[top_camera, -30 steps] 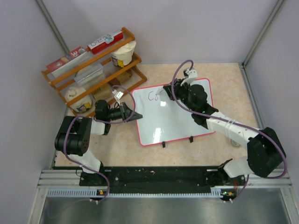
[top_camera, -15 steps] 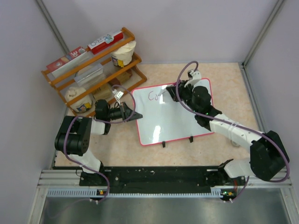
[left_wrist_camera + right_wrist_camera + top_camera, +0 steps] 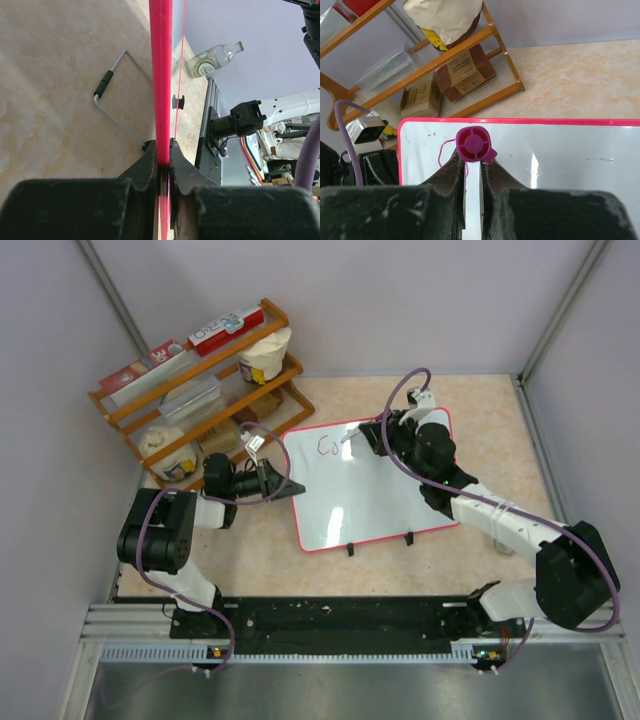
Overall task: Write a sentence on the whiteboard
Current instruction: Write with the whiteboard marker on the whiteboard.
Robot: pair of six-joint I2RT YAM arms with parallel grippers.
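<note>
The whiteboard [image 3: 372, 495], white with a pink-red rim, lies tilted on the table. My left gripper [image 3: 288, 487] is shut on the rim of its left edge; in the left wrist view the pink rim [image 3: 161, 75] runs straight between the closed fingers [image 3: 150, 160]. My right gripper [image 3: 371, 434] hovers over the board's top left part, shut on a marker [image 3: 347, 439]. The marker's purple end [image 3: 475, 144] sticks up between the jaws. The sentence [image 3: 328, 447] shows as a couple of thin pink letters, partly hidden in the right wrist view [image 3: 441, 151].
An orange wooden shelf [image 3: 195, 390] with boxes and bags stands at the back left, close to the board's corner. Two black clips [image 3: 380, 543] sit on the board's near edge. A wire stand leg [image 3: 117, 107] and a standing glass bottle [image 3: 212, 57] appear in the left wrist view.
My right gripper has shifted a little to the right along the top line with the marker, and the pink writing has grown slightly. The left gripper has not moved.
</note>
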